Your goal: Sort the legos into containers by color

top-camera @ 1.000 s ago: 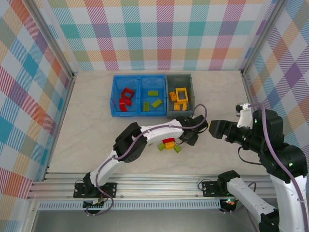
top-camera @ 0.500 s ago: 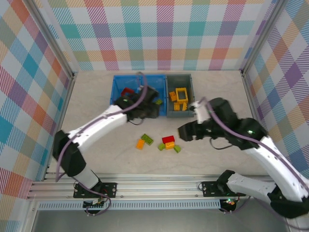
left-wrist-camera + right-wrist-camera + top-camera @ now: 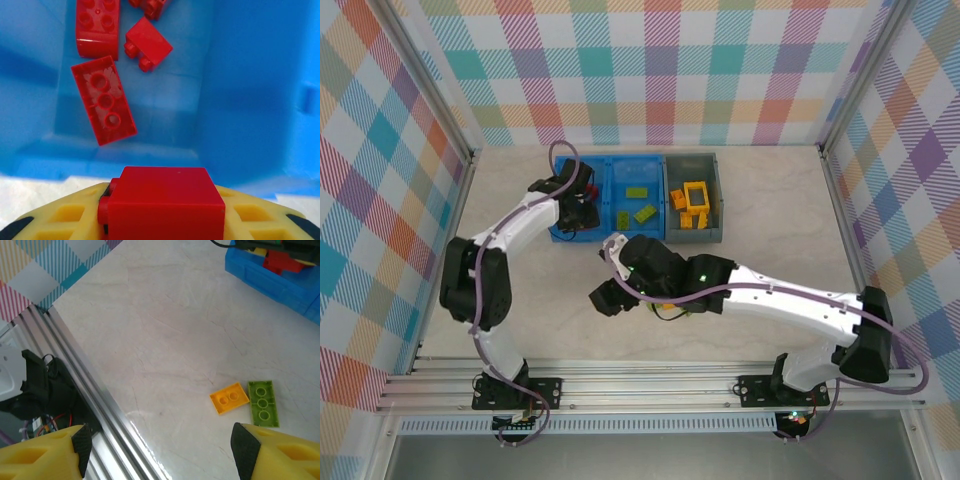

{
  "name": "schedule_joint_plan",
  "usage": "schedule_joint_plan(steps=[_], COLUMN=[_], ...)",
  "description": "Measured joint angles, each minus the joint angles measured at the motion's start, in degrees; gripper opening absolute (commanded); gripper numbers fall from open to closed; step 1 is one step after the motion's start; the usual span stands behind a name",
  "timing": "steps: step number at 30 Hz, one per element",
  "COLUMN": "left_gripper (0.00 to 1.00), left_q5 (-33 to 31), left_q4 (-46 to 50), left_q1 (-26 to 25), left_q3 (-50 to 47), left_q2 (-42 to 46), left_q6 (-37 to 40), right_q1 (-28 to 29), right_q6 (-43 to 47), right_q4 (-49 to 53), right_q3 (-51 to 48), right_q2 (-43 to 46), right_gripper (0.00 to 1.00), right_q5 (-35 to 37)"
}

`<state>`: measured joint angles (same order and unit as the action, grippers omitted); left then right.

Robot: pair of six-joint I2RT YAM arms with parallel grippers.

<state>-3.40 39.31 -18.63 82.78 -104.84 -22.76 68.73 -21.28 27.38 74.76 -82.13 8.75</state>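
My left gripper (image 3: 574,212) hangs over the left compartment of the blue bin (image 3: 608,159), shut on a red brick (image 3: 165,200) between its yellow fingers. Below it, several red bricks (image 3: 103,106) lie on that compartment's floor. Green bricks (image 3: 639,204) fill the middle compartment, and yellow-orange ones (image 3: 693,200) fill the dark grey bin (image 3: 718,205). My right gripper (image 3: 606,297) stands open (image 3: 162,447) well above the table, with nothing between its fingers. An orange brick (image 3: 229,397) and a lime green brick (image 3: 263,402) lie flat on the table just beyond it.
The right arm (image 3: 760,295) stretches leftwards across the middle of the table and covers the other loose bricks there. The aluminium rail (image 3: 95,390) at the table's near edge runs some way from the right gripper. Bare table (image 3: 510,290) lies to the left.
The left arm has swung from the middle of the table to the bin's left compartment with the red brick. The right arm has reached further left across the table, over the orange and green bricks.
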Motion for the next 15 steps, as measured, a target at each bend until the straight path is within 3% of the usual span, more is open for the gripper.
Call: schedule_joint_plan(steps=[8, 15], left_gripper=[0.45, 0.63], left_q5=[4.5, 5.9], left_q4=[-3.1, -4.4], left_q1=[3.4, 4.2], left_q3=[2.6, 3.6], left_q2=[-5.9, -8.1], left_q6=[-0.2, -0.5], right_q1=[-0.1, -0.1], right_q6=[-1.6, -2.8], right_q4=[-3.4, -4.3], right_q3=[0.0, -0.8], right_q2=[0.1, 0.1], right_gripper=[0.77, 0.78], right_q5=[2.8, 3.8])
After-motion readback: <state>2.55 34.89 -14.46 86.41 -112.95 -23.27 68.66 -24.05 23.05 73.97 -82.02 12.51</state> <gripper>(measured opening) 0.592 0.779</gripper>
